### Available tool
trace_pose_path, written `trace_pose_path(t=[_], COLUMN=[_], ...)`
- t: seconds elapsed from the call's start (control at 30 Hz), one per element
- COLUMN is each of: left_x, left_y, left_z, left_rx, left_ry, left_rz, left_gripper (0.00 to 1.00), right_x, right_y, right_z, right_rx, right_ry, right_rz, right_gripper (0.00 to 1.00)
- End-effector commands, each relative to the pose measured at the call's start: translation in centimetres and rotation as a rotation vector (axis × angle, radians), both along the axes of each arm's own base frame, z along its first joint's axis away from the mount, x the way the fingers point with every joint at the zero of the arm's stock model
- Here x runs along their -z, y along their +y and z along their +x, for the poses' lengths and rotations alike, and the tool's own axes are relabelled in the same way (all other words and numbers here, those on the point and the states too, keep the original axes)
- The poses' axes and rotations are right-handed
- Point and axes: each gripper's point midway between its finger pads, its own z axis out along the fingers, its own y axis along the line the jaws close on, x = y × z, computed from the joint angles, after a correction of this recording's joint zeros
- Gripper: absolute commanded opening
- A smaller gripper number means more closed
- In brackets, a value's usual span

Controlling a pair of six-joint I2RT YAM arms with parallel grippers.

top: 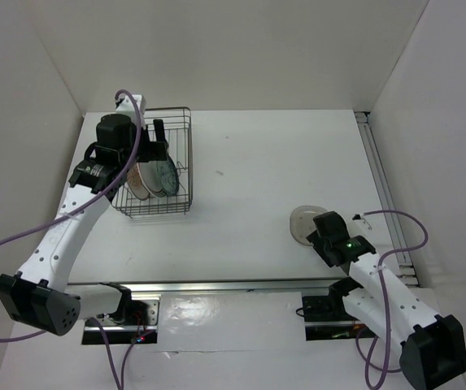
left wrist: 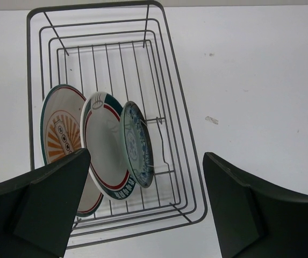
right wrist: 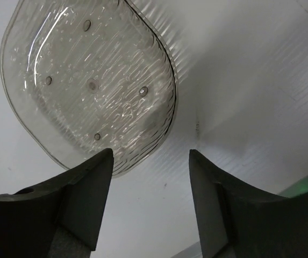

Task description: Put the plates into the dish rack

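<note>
The dark wire dish rack (top: 189,154) stands at the far left of the table. Three plates stand upright in it: the orange-centred plate (left wrist: 59,129), the plate with the green-red rim ring (left wrist: 108,153) and the small teal patterned plate (left wrist: 137,142). My left gripper (left wrist: 147,161) is open and empty above the rack's near end (top: 158,148). The small plain grey plate (top: 302,219) lies flat on the table at the right. In the right wrist view it (right wrist: 89,80) looks translucent and ribbed. My right gripper (right wrist: 151,156) is open and empty just beside its near edge (top: 324,231).
White walls enclose the table on the left, back and right. A metal rail (top: 383,187) runs along the right edge. The far half of the rack (left wrist: 105,59) holds no plates. Purple cables (top: 21,236) trail from both arms.
</note>
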Motion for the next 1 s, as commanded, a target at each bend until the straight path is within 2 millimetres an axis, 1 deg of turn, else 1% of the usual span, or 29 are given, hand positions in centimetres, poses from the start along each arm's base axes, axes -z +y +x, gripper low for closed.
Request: trace_pose_path(t=[0.0, 0.07, 0.1, 0.13, 0.17, 0.2, 0.23, 0.27, 0.3, 0.4, 0.43, 0.47, 0.5, 0.53, 0.57, 0.6, 0.73, 0.77, 0.8, 0.87, 0.9, 0.93, 0.97], left_x=[-2.7, -2.7, -2.7, -2.3, -2.3, -2.6, -2.6, -3.0, -2.6, -3.1, -3.1, -3.1, -3.1, -3.1, -3.1, -3.1, -3.1, -2.8, -2.7, -2.2, -1.7, -1.6, -1.6], left_y=[-0.4, -0.4, -0.4, -0.1, -0.1, 0.2, 0.2, 0.2, 0.2, 0.3, 0.3, 0.3, 0.3, 0.3, 0.3, 0.3, -0.1, -0.1, -0.4, -1.2, -1.6, -2.2, -3.7], left_z=[-0.5, -0.5, -0.5, -0.4, -0.4, -0.6, -0.6, -0.8, -0.9, -0.9, -0.9, -0.9, -0.9, -0.9, -0.9, -0.9, -1.0, -0.8, -0.8, -0.4, -0.6, -0.3, -0.4], left_rx=[0.015, 0.015, 0.015, 0.001, 0.000, -0.012, -0.012, -0.012, -0.012, -0.012, -0.012, -0.012, -0.012, -0.012, -0.012, -0.012, 0.006, 0.006, 0.019, 0.056, 0.079, 0.109, 0.182], left_ry=[-0.079, -0.079, -0.079, -0.071, -0.071, -0.081, -0.082, -0.092, -0.083, -0.101, -0.101, -0.101, -0.101, -0.101, -0.101, -0.101, -0.099, -0.090, -0.089, -0.073, -0.061, -0.058, -0.052], left_rz=[-0.048, -0.048, -0.048, -0.040, -0.040, -0.037, -0.037, -0.040, -0.038, -0.042, -0.042, -0.042, -0.042, -0.042, -0.042, -0.042, -0.049, -0.047, -0.052, -0.063, -0.069, -0.081, -0.119], left_gripper=[1.00, 1.00, 1.00, 1.00, 1.00, 1.00, 1.00, 1.00, 1.00, 1.00, 1.00, 1.00, 1.00, 1.00, 1.00, 1.00, 1.00, 1.00, 1.00, 1.00, 1.00, 1.00, 1.00], right_x=[-0.4, -0.9, -0.7, -0.2, 0.0, 0.3, 0.7, 1.2, 1.4, 1.9, 2.4, 2.3, 2.7, 2.9, 2.9, 3.2, 1.5, 1.1, 0.4, -1.3, -3.3, -4.5, -5.3], right_y=[-0.3, -0.1, 0.2, 0.2, 0.3, 0.2, 0.0, 0.1, 0.1, 0.4, 0.3, 0.4, 0.7, 0.8, 0.6, 0.6, 0.8, 1.0, 1.2, 1.9, 2.8, 3.3, 4.0], right_z=[1.2, 1.9, 1.9, 1.7, 1.8, 1.6, 1.5, 1.4, 1.4, 1.8, 1.7, 1.9, 1.9, 1.7, 1.8, 1.6, 3.2, 3.8, 4.3, 5.7, 7.1, 7.8, 8.2], right_rx=[0.042, 0.043, 0.026, 0.022, 0.021, 0.014, 0.015, 0.011, 0.006, 0.002, 0.002, 0.007, 0.000, -0.018, -0.009, -0.009, -0.046, -0.046, -0.057, -0.091, -0.117, -0.142, -0.196], right_ry=[-0.055, -0.076, -0.065, -0.039, -0.033, -0.014, 0.005, 0.028, 0.041, 0.050, 0.057, 0.052, 0.054, 0.071, 0.072, 0.083, 0.036, 0.017, -0.011, -0.081, -0.173, -0.227, -0.276], right_rz=[-0.013, -0.004, -0.002, -0.003, -0.005, -0.017, -0.029, -0.029, -0.030, -0.024, -0.027, -0.015, 0.000, -0.004, -0.004, -0.008, -0.024, -0.019, -0.017, 0.000, 0.041, 0.058, 0.056], right_gripper=[0.64, 0.49, 0.46, 0.46, 0.48, 0.53, 0.53, 0.55, 0.56, 0.56, 0.56, 0.52, 0.27, 0.07, 0.00, 0.00, 0.00, 0.00, 0.00, 0.00, 0.00, 0.00, 0.00])
